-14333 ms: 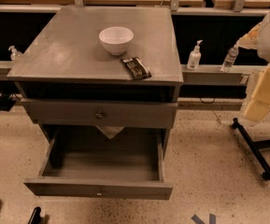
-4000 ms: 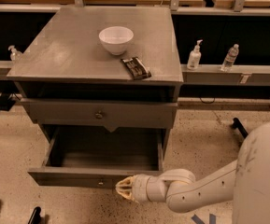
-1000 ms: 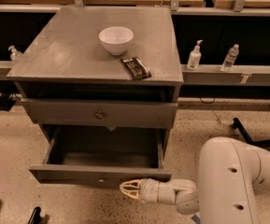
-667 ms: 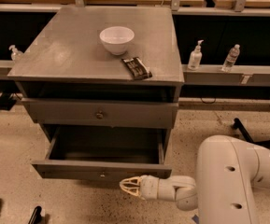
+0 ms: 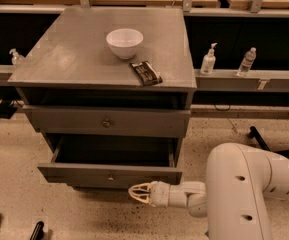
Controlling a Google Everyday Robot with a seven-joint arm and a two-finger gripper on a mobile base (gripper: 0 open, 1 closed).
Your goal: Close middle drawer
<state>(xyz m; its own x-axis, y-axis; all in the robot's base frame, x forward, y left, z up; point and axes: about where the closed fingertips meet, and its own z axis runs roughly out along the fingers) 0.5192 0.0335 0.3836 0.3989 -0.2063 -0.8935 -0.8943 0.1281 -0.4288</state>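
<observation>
The middle drawer [image 5: 109, 176] is the lower open one of the grey cabinet [image 5: 74, 59]. It is pulled out partway, with a long flat front panel and a small round knob [image 5: 111, 177]. Its dark inside shows above the panel. My gripper [image 5: 139, 193] sits low at the end of the white arm [image 5: 244, 189], right at the lower edge of the drawer's front panel, right of the knob. Its pale fingers come together at the tip and hold nothing. The taller-fronted drawer [image 5: 105, 122] above it is pulled out partway.
A white bowl [image 5: 124, 42] and a dark snack packet [image 5: 145, 73] lie on the cabinet top. A sanitiser bottle [image 5: 209, 60] and a water bottle [image 5: 246, 62] stand on the ledge behind at right. A black chair leg [image 5: 259, 136] lies on the speckled floor at right.
The middle drawer has slid further into the cabinet, so less of its inside shows. My gripper has moved with it towards the cabinet, staying at the front panel.
</observation>
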